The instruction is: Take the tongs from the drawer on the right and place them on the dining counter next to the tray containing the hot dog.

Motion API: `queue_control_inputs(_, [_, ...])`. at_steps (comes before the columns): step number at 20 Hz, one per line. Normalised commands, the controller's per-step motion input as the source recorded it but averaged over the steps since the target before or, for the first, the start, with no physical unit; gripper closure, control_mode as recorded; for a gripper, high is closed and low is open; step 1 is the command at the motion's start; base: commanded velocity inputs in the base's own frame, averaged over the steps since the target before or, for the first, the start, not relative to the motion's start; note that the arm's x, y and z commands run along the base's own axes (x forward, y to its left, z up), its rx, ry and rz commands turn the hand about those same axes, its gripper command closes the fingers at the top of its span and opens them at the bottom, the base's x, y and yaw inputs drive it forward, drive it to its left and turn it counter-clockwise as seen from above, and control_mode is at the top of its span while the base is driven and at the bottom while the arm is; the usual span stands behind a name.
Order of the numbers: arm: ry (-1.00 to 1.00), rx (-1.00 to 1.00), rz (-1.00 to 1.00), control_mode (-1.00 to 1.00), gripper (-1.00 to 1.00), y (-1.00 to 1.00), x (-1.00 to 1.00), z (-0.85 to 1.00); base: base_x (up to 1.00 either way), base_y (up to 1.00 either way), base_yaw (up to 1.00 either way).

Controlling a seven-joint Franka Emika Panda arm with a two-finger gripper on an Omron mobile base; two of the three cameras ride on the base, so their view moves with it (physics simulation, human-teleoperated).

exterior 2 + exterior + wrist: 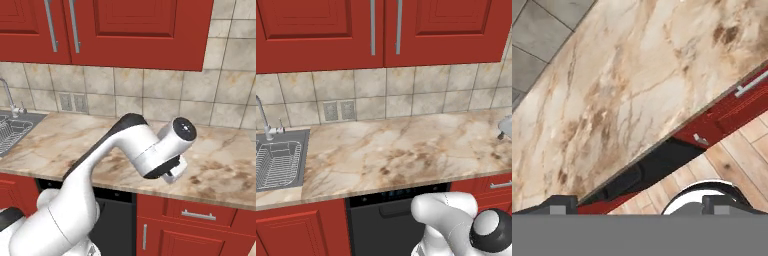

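Veined beige marble counter (396,150), the robot's gripper over its right end

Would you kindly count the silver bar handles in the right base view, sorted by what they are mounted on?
Upper cabinet door handles: 2
Drawer handle: 1
Lower cabinet door handle: 1
Total: 4

red drawer (199,215); beige-veined marble counter (220,170)
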Motion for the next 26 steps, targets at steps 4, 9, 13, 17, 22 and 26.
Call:
queue_control_inputs(4, [-0.13,0.12,-0.29,-1.00,-1.00,-1.00,-0.61,-0.58,0.00,0.00,0.00])
queue_control_inputs(9, [-0.11,0.13,-0.30,-1.00,-1.00,-1.00,-0.48,-0.73,0.00,0.00,0.00])
queue_control_inputs(13, [-0.21,0.20,-0.31,-1.00,-1.00,-0.77,-0.14,-0.76,0.00,0.00,0.00])
queue_control_inputs(17, [-0.22,0.22,-0.32,-1.00,-1.00,-0.53,0.00,-0.76,0.00,0.00,0.00])
queue_control_inputs(22, [-0.20,0.18,-0.14,-1.00,-1.00,-0.31,0.04,-0.52,0.00,0.00,0.00])
queue_control_inputs(26, [-0.14,0.13,-0.02,-1.00,-1.00,-0.01,0.08,-0.43,0.00,0.00,0.00])
